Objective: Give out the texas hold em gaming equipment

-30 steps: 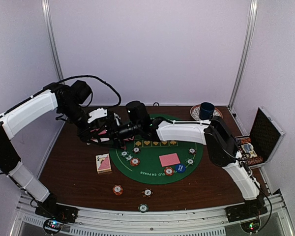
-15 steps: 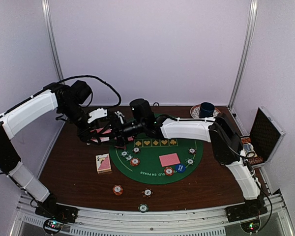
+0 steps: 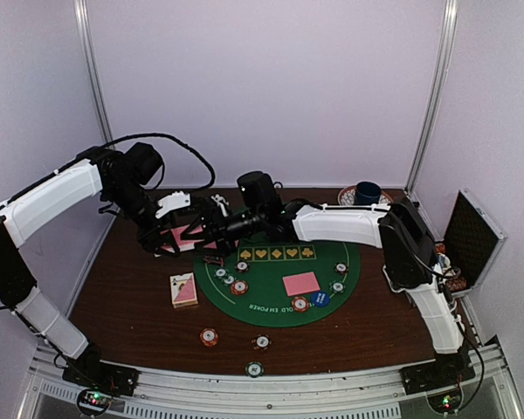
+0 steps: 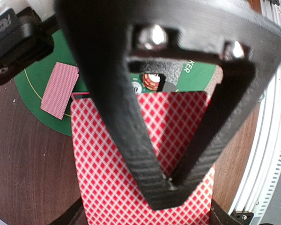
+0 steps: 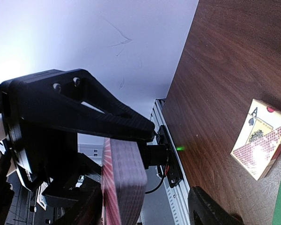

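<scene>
My left gripper [image 3: 179, 232] is shut on a deck of pink-backed cards [image 3: 187, 234] and holds it above the table's back left. In the left wrist view one finger [image 4: 145, 154] lies across the deck's back [image 4: 100, 159]. My right gripper [image 3: 211, 229] is open right beside the deck; in its wrist view the deck's edge [image 5: 126, 187] stands between its fingers [image 5: 208, 211]. A single pink card [image 3: 300, 284] lies on the green poker mat [image 3: 275, 305]. Striped chips [image 3: 238, 286] and a blue disc [image 3: 320, 298] lie on the mat.
A card box [image 3: 183, 290] lies on the wood left of the mat, also in the right wrist view [image 5: 261, 140]. Three chips [image 3: 210, 336] lie on the wood toward the front edge. A dark blue cup [image 3: 367, 194] stands at the back right; an open black case [image 3: 467, 240] is at the right.
My right wrist has shifted slightly right and toward the back, its gripper staying at the deck. More of the pink deck shows. The left arm has not moved.
</scene>
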`<state>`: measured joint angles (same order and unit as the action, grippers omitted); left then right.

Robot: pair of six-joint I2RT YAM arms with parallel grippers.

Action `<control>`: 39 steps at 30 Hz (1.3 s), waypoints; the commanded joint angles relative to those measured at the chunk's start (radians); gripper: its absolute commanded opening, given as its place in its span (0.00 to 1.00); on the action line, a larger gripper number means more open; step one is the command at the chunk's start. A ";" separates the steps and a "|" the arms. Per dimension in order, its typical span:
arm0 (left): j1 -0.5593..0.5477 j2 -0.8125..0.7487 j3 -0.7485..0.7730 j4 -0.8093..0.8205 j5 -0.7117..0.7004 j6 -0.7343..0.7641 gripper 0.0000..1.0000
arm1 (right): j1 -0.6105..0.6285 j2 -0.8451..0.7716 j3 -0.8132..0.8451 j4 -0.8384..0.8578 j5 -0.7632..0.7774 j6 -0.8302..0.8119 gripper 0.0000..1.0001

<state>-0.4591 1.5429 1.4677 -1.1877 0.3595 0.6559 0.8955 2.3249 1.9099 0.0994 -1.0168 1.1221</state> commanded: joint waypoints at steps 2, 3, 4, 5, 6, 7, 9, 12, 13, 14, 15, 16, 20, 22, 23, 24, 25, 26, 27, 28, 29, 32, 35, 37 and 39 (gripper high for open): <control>0.002 -0.033 0.003 0.014 0.026 -0.004 0.00 | -0.030 -0.089 -0.021 -0.018 -0.008 -0.026 0.63; 0.002 -0.034 0.001 0.014 0.025 -0.003 0.00 | -0.036 -0.095 -0.027 -0.018 -0.008 -0.026 0.59; 0.002 -0.035 -0.001 0.013 0.025 -0.002 0.00 | -0.040 -0.101 -0.033 -0.017 -0.009 -0.023 0.56; 0.002 -0.036 -0.002 0.014 0.024 -0.002 0.00 | -0.043 -0.105 -0.036 -0.017 -0.010 -0.022 0.53; 0.002 -0.036 -0.003 0.013 0.023 -0.003 0.00 | -0.045 -0.108 -0.039 -0.018 -0.014 -0.022 0.52; 0.002 -0.034 -0.004 0.013 0.023 -0.003 0.00 | -0.046 -0.112 -0.042 -0.019 -0.015 -0.022 0.50; 0.002 -0.032 0.000 0.014 0.024 -0.003 0.00 | -0.046 -0.116 -0.047 -0.019 -0.019 -0.016 0.46; 0.002 -0.030 0.004 0.014 0.024 -0.002 0.00 | -0.046 -0.121 -0.064 0.006 -0.027 0.000 0.43; 0.002 -0.029 0.005 0.014 0.023 -0.002 0.00 | -0.046 -0.123 -0.071 0.014 -0.027 0.005 0.42; 0.002 -0.027 0.006 0.014 0.022 -0.004 0.00 | -0.044 -0.125 -0.078 0.019 -0.028 0.008 0.40; 0.002 -0.026 0.006 0.014 0.022 -0.003 0.00 | -0.044 -0.126 -0.084 0.024 -0.031 0.012 0.38; 0.002 -0.026 0.006 0.014 0.022 -0.002 0.00 | -0.043 -0.127 -0.091 0.035 -0.033 0.020 0.36; 0.002 -0.027 0.008 0.014 0.022 -0.003 0.00 | -0.040 -0.129 -0.114 0.076 -0.045 0.051 0.30; 0.002 -0.025 0.007 0.014 0.020 -0.004 0.00 | -0.040 -0.129 -0.119 0.094 -0.049 0.064 0.27; 0.002 -0.026 0.006 0.013 0.021 -0.004 0.00 | -0.040 -0.129 -0.121 0.114 -0.050 0.074 0.26; 0.002 -0.025 0.004 0.014 0.020 -0.005 0.00 | -0.040 -0.129 -0.126 0.134 -0.052 0.093 0.26; 0.002 -0.025 0.003 0.013 0.018 -0.004 0.00 | -0.040 -0.129 -0.130 0.174 -0.056 0.123 0.24; 0.002 -0.024 0.002 0.014 0.014 -0.004 0.00 | -0.040 -0.128 -0.134 0.203 -0.059 0.145 0.23; 0.002 -0.022 0.002 0.014 0.010 -0.004 0.00 | -0.039 -0.127 -0.140 0.229 -0.061 0.167 0.22; 0.002 -0.021 0.002 0.014 0.007 -0.004 0.00 | -0.040 -0.127 -0.143 0.248 -0.062 0.185 0.20; 0.002 -0.021 0.001 0.014 0.005 -0.004 0.00 | -0.041 -0.127 -0.145 0.264 -0.064 0.196 0.19; 0.002 -0.019 -0.001 0.014 -0.003 -0.002 0.00 | -0.044 -0.130 -0.155 0.281 -0.065 0.212 0.15; 0.002 -0.017 -0.003 0.014 -0.010 -0.003 0.00 | -0.051 -0.136 -0.171 0.288 -0.066 0.219 0.06; 0.002 -0.018 -0.003 0.013 -0.011 -0.003 0.00 | -0.058 -0.142 -0.186 0.314 -0.067 0.238 0.00; 0.002 -0.017 -0.004 0.014 -0.014 -0.002 0.00 | -0.067 -0.148 -0.202 0.343 -0.069 0.258 0.00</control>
<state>-0.4591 1.5372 1.4662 -1.1908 0.3470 0.6559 0.8463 2.2421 1.7374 0.3573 -1.0698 1.3380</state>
